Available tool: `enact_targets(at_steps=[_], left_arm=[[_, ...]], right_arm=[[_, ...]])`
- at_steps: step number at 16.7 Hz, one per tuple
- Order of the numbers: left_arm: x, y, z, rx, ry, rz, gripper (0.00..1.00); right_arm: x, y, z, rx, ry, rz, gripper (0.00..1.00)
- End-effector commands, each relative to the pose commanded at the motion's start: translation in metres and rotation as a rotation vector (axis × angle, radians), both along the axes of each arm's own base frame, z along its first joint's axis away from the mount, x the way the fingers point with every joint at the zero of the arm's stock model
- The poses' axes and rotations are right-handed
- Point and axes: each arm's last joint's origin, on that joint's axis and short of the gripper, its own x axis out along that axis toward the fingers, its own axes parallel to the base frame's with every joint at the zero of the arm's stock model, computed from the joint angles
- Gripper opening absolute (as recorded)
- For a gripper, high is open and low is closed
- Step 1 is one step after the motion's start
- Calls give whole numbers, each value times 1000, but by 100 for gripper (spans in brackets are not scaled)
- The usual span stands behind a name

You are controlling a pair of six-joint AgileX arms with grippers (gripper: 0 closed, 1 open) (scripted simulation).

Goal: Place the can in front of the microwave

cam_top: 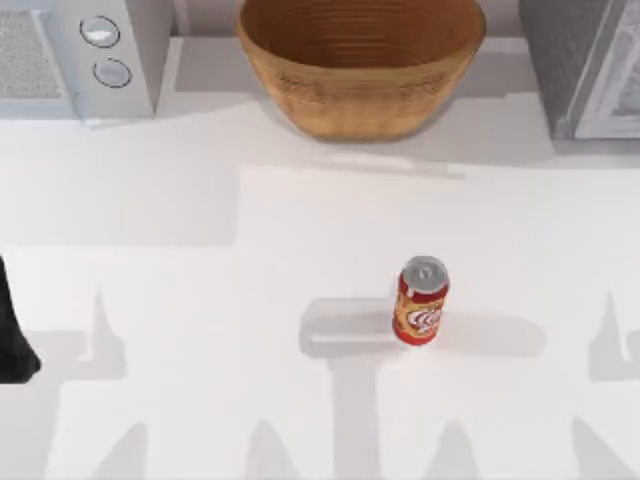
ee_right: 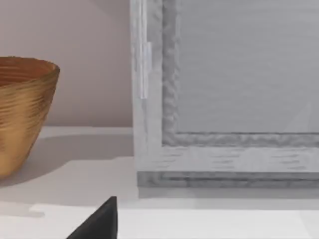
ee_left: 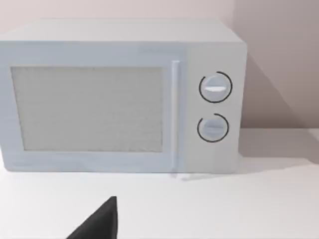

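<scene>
The can (cam_top: 422, 302), red and orange-yellow with a silver top, stands upright on the white table, right of centre and untouched. The microwave (cam_top: 75, 55) sits at the far left corner. In the left wrist view the microwave (ee_left: 119, 99) faces me with its mesh window and two round knobs. My left arm (cam_top: 12, 335) rests at the table's left edge, far from the can. A dark part of my left gripper (ee_left: 99, 224) juts in low before the microwave. A dark part of my right gripper (ee_right: 99, 224) shows before the grey box.
A woven basket (cam_top: 360, 65) stands at the far middle, its side also in the right wrist view (ee_right: 22, 109). A darker grey speckled box (cam_top: 585, 65) fills the far right corner. Open tabletop lies between the can and the microwave.
</scene>
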Motion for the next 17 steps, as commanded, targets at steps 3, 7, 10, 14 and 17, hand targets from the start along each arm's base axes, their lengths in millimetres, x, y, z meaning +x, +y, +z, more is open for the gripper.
enact_targets(at_steps=[3,7,10,14,17], left_arm=[[0,0,2,0,6,-3,100],[2,-5,29,-2,90,-52,100],[12,-14,66,3,212,-120,100],[46,-36,122,34,431,-235,100],[86,-67,157,83,620,-329,100]], right_arm=[[0,0,0,0,0,0,100],[0,0,0,0,0,0,100],[0,0,0,0,0,0,100],[0,0,0,0,0,0,100],[0,0,0,0,0,0,100]])
